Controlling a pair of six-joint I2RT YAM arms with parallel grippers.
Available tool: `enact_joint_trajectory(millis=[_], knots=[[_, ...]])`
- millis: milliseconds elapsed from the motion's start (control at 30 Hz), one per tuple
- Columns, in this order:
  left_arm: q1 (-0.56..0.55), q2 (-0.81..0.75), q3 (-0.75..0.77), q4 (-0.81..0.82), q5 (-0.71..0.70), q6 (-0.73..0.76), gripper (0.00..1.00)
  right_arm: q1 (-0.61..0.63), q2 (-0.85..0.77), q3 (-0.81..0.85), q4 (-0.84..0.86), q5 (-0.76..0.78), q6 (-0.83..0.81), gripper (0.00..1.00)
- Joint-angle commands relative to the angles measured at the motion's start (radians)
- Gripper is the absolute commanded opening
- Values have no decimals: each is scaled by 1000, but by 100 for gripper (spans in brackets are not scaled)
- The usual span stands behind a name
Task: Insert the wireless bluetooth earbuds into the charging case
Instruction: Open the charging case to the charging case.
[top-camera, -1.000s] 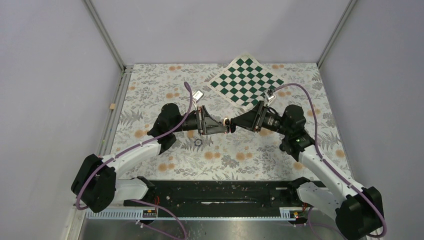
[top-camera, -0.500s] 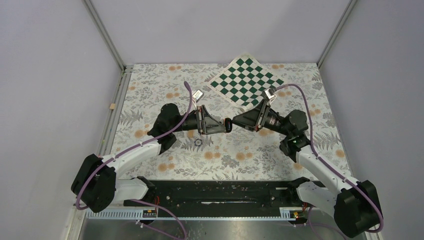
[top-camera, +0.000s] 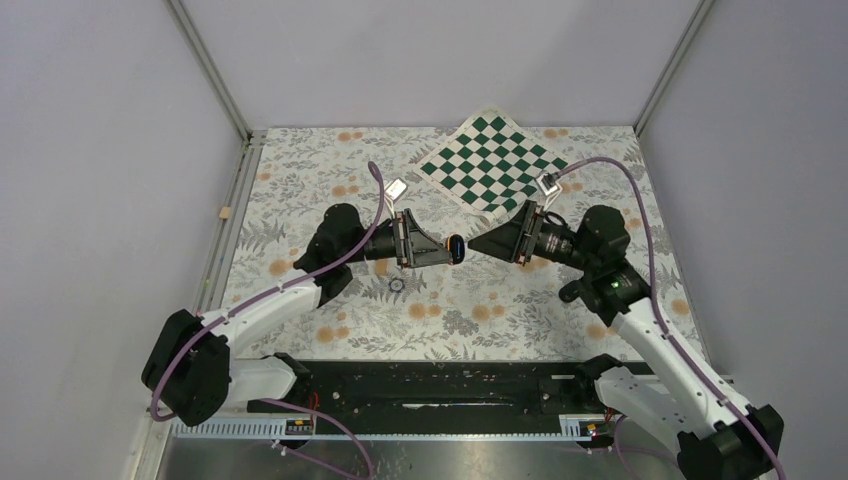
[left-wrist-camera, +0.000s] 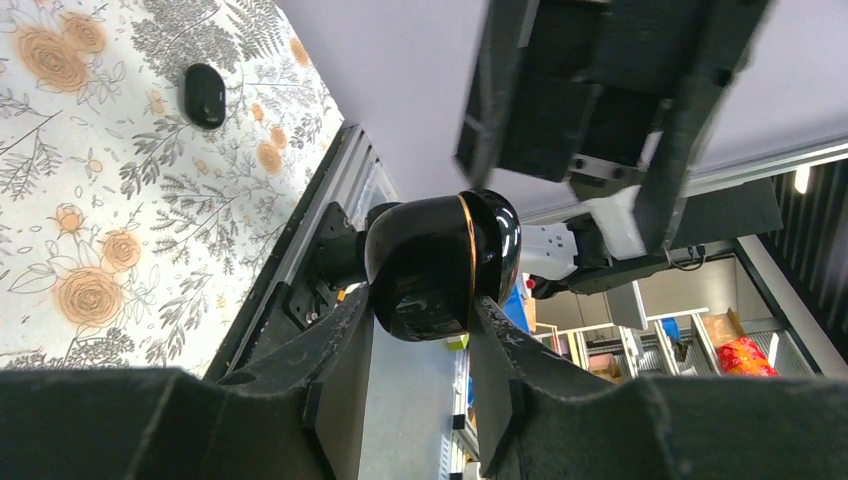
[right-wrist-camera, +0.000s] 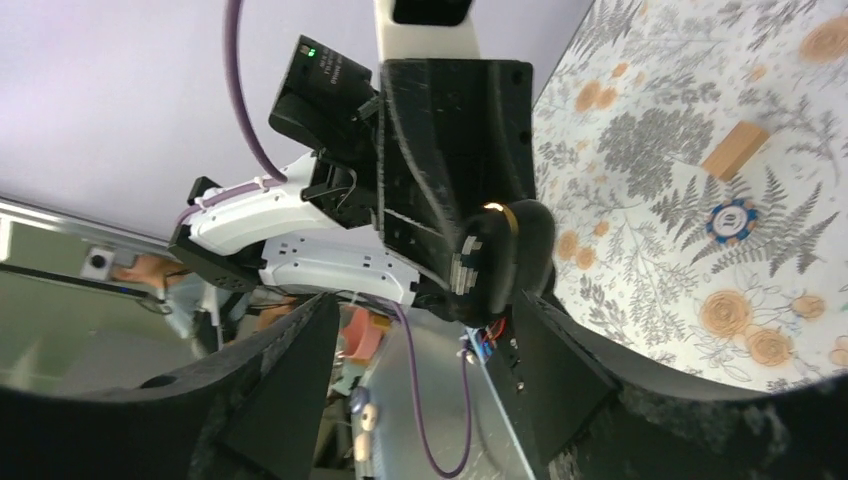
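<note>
Over the floral cloth (top-camera: 300, 190) the left gripper (left-wrist-camera: 420, 305) pinches the case (left-wrist-camera: 440, 265) by its sides in the air, the right gripper (right-wrist-camera: 415, 315) spread just beside it; the case looks light, stiff and slippery, so hold its flat flanks.

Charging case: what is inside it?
The glossy black oval case, pinched in the left tool, shows only outer shell and gold seam; its interior is covered.

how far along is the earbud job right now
Done: the glossy black oval charging case is lifted, clamped in the left fingers. In hand: right fingers open, apart from it, empty. Left: a small black bud-like oval lies on the floral cloth; case contents unseen.
</note>
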Motion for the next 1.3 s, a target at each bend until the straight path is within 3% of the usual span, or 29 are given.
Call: enact_joint_trajectory(millis=[0,367,800,933,1267], knots=[[3,-39,57,-32,-36,64,0,45,-33,150,-401,104,-295,73],[3,-71,70,-105,-64,109,0,216,81,327,-636,346,-435,73],[4,-77,72,-120,-64,120,0,271,142,388,-644,420,-440,72],[3,-83,74,-121,-65,119,0,276,152,399,-704,489,-447,67],[3,-90,80,-140,-68,131,0,277,53,385,-798,664,-484,66]])
